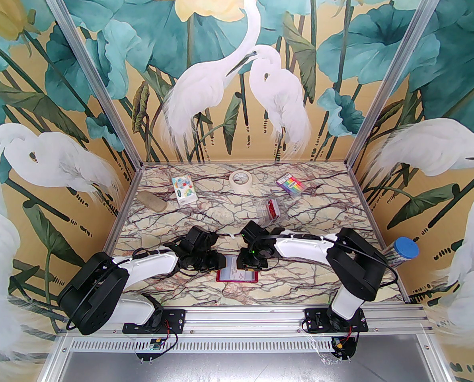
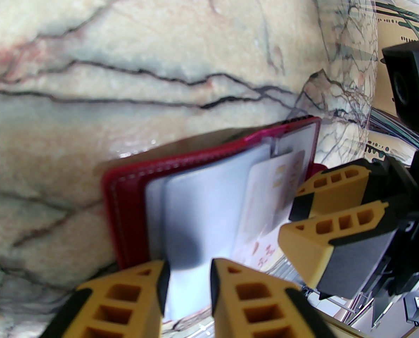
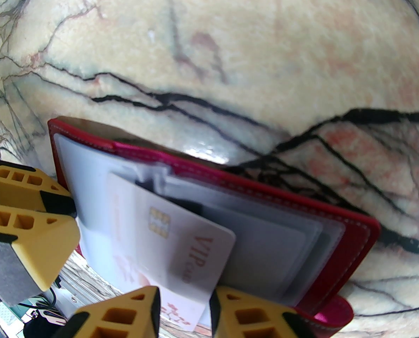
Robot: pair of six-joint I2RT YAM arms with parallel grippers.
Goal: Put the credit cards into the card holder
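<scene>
The card holder (image 1: 221,278) lies open on the marble table near its front edge, red-rimmed, with clear sleeves fanned out (image 3: 353,238) (image 2: 132,195). A white credit card (image 3: 181,248) with a gold chip and red "VIP" lettering sticks partly out of a clear pocket. A second pale card (image 3: 125,255) with pink print lies under it. My right gripper (image 3: 183,305) (image 1: 248,267) has its jaws a little apart, with the cards' near end in the gap. My left gripper (image 2: 188,276) (image 1: 220,262) is also part-open and straddles a clear sleeve (image 2: 202,217) at the holder's left side.
Further back lie a clear plastic box (image 1: 272,210), a rainbow-striped packet (image 1: 289,184), a tape roll (image 1: 240,180), a colourful small box (image 1: 184,190) and a beige lump (image 1: 152,202). A blue-lidded jar (image 1: 404,251) stands at the right edge. The two grippers are almost touching.
</scene>
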